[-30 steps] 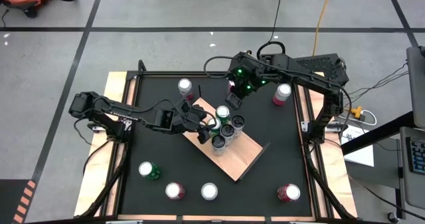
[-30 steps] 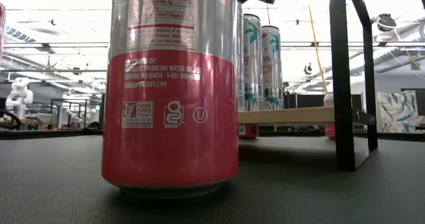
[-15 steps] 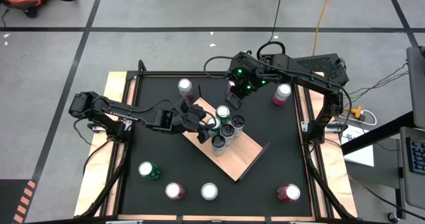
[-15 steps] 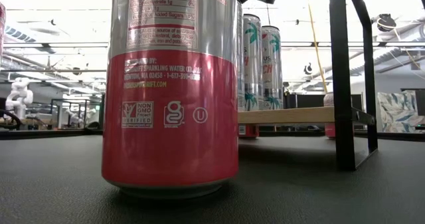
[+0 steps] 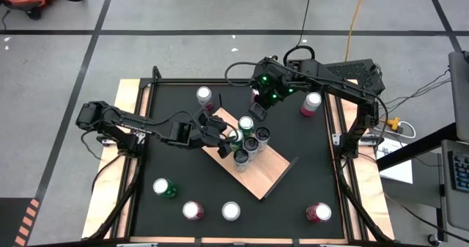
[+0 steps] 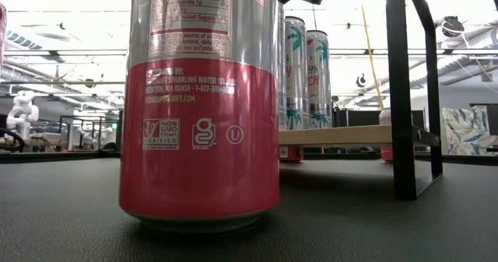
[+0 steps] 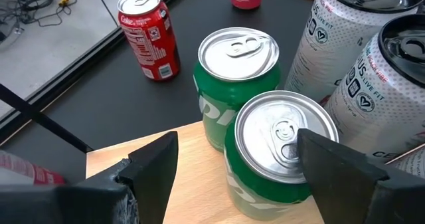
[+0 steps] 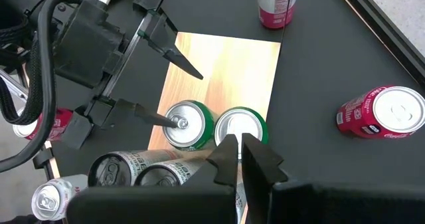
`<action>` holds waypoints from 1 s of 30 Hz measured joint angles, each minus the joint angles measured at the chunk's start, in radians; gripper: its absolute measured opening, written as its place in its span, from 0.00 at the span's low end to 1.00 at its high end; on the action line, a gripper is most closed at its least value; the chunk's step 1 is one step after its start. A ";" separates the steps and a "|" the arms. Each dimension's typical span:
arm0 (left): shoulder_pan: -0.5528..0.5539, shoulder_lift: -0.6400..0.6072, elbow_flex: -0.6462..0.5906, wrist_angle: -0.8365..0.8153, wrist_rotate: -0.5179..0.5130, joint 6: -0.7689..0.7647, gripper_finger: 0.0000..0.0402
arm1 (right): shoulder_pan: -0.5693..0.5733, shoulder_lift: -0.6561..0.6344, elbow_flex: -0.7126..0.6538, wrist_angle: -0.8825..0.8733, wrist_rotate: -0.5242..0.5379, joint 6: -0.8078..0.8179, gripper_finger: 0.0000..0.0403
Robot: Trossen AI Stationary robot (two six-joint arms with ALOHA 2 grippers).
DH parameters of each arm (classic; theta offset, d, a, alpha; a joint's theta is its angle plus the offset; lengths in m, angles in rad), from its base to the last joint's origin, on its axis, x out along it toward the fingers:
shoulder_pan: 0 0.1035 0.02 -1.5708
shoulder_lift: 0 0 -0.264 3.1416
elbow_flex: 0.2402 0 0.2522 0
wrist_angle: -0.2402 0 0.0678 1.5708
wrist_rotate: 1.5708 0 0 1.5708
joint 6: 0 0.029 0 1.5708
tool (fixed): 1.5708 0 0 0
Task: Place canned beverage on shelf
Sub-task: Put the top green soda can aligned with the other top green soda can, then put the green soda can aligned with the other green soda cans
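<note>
The shelf is a light-tan board lying slantwise mid-table. On it stand two green cans and several white cans with black tops. My left gripper reaches over the board's left end, open. In the left wrist view the nearer green can sits between its fingers, close to one of them. In the right wrist view one finger ends over that can's top, while the other stands over bare board. My right gripper hangs shut above the cans. My left gripper has one fingertip over the lid of the nearer green can, coming slantwise from the table's left. I cannot tell whether it touches the lid. The can stands upright on the shelf. The other finger is clear of it.
Loose cans stand around the shelf: a white-topped one, a pink one, a green one, and more along the near edge. A pink can stands close to the low camera. Black shelf rods rise at the board's end.
</note>
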 joint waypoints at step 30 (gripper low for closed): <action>-0.022 -0.153 0.100 -0.307 0.107 -0.095 0.73 | 0.006 0.000 0.000 0.002 -0.004 0.003 0.00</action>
